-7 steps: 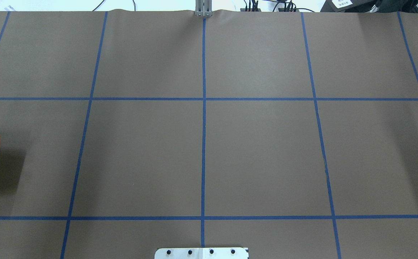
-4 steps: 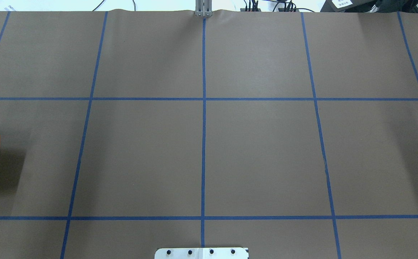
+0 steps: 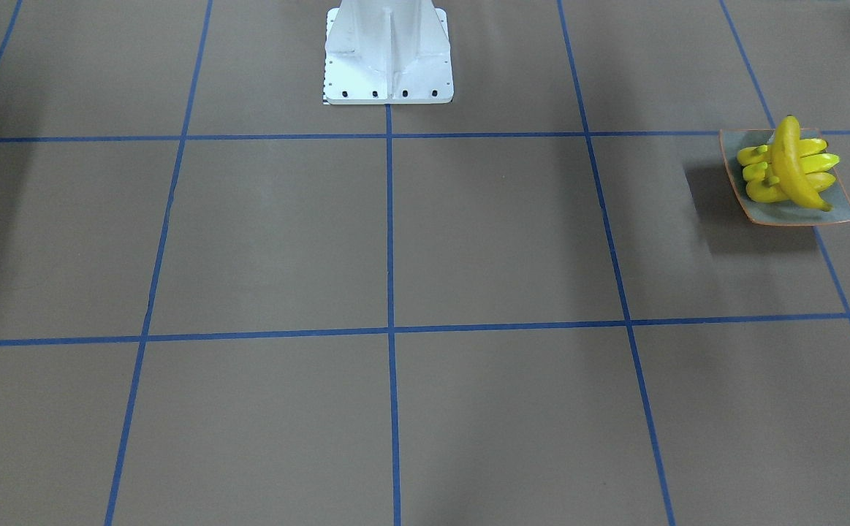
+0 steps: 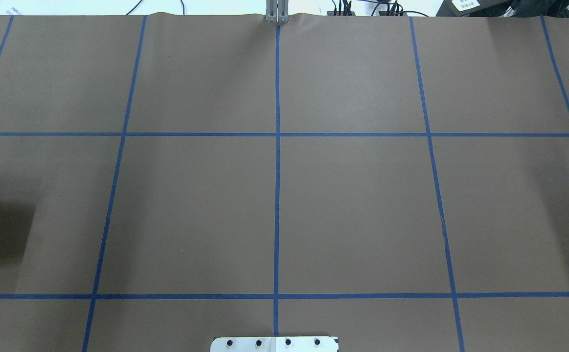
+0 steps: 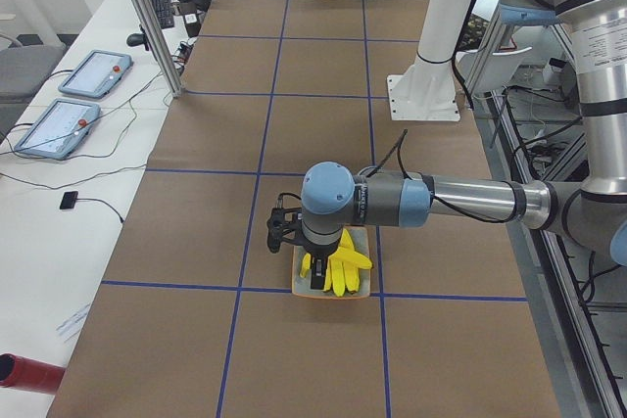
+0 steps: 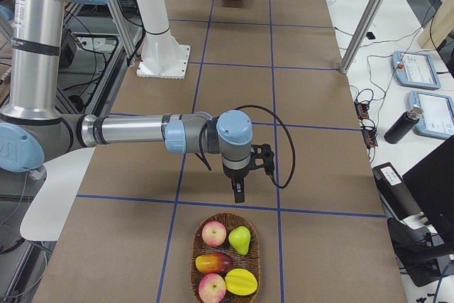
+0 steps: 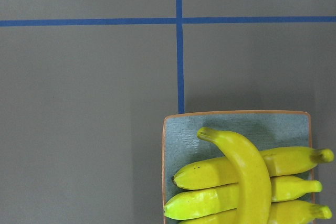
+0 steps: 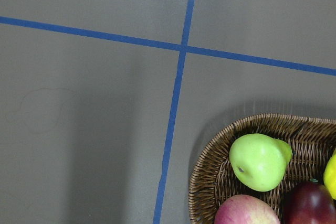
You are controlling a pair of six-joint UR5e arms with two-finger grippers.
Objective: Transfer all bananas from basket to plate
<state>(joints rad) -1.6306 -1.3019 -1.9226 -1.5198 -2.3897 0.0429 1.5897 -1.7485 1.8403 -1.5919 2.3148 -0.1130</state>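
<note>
- so, all four bananas sit on the plate, out at the end of the counter on the robot's left. three lie side by side and the longer one lies across the top of them.
- the basket at the other end holds a pear and some apples, no banana that i can see, so i'd call the transfer done.
- left hand hangs right above the plate, and right hand hovers just short of the basket. both show up only in the side views, so i can't tell how far open either one is, but both are holding nothing.
- handling guess: they look like glossy plastic, so likely light, stiff and a bit slippery, not fragile.
- if one needed moving, i'd pinch the top one first, across its width near the middle of the curve, where it's thickest and should balance. the tapering tips would probably squirt out.
- that top one only rests on rounded backs, so a nudge could roll it off.
</note>
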